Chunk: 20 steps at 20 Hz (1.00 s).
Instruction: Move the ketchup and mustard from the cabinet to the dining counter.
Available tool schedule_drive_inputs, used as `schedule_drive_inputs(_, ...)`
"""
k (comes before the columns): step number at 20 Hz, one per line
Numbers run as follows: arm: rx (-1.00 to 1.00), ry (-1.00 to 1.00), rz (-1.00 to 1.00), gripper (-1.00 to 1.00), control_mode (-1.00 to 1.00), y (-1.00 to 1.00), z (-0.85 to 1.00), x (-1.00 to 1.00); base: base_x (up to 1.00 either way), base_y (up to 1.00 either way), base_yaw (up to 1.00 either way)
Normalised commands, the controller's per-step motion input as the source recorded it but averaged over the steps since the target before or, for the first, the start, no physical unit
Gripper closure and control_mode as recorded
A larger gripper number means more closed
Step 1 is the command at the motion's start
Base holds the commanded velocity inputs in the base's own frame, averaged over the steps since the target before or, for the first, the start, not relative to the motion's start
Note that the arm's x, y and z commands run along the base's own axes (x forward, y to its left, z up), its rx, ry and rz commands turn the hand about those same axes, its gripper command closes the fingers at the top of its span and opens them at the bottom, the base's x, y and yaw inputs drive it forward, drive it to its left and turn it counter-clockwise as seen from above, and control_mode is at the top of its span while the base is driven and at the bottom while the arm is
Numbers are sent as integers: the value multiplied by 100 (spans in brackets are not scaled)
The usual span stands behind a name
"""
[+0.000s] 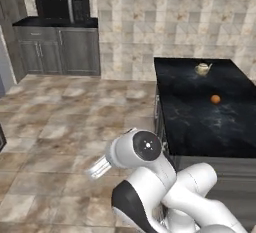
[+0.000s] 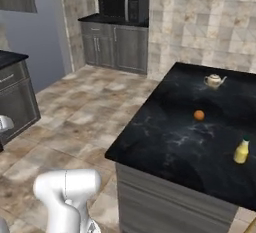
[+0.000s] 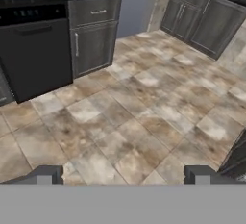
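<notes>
The mustard (image 2: 242, 151), a small yellow bottle with a green cap, stands upright on the dining counter (image 2: 165, 144) near its right side. The black marble top of the dining counter (image 1: 200, 124) lies ahead and to the right of my folded arm. My gripper (image 3: 124, 176) is open, its two fingertips far apart with nothing between them, and it looks down over tiled floor, well away from the counter. The ketchup and the cabinet are out of view.
A cream teapot (image 2: 214, 81) and a small orange ball (image 2: 199, 115) sit on the counter's far half. A microwave (image 1: 62, 6) rests on a black worktop over grey base cabinets (image 1: 60, 52) at the back. A dark appliance front (image 3: 33, 55) stands left of the floor.
</notes>
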Motion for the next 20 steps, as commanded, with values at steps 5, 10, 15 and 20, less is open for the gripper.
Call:
schedule_drive_inputs(5, 0, 0, 0, -100, 100, 0, 0, 0, 36, 100, 2)
schedule_drive_inputs(10, 0, 0, 0, -100, 100, 0, 0, 0, 50, 83, -3)
schedule_drive_inputs(15, 0, 0, 0, -100, 100, 0, 0, 0, 62, 58, -20)
schedule_drive_inputs(20, 0, 0, 0, -100, 100, 0, 0, 0, 78, 55, -23)
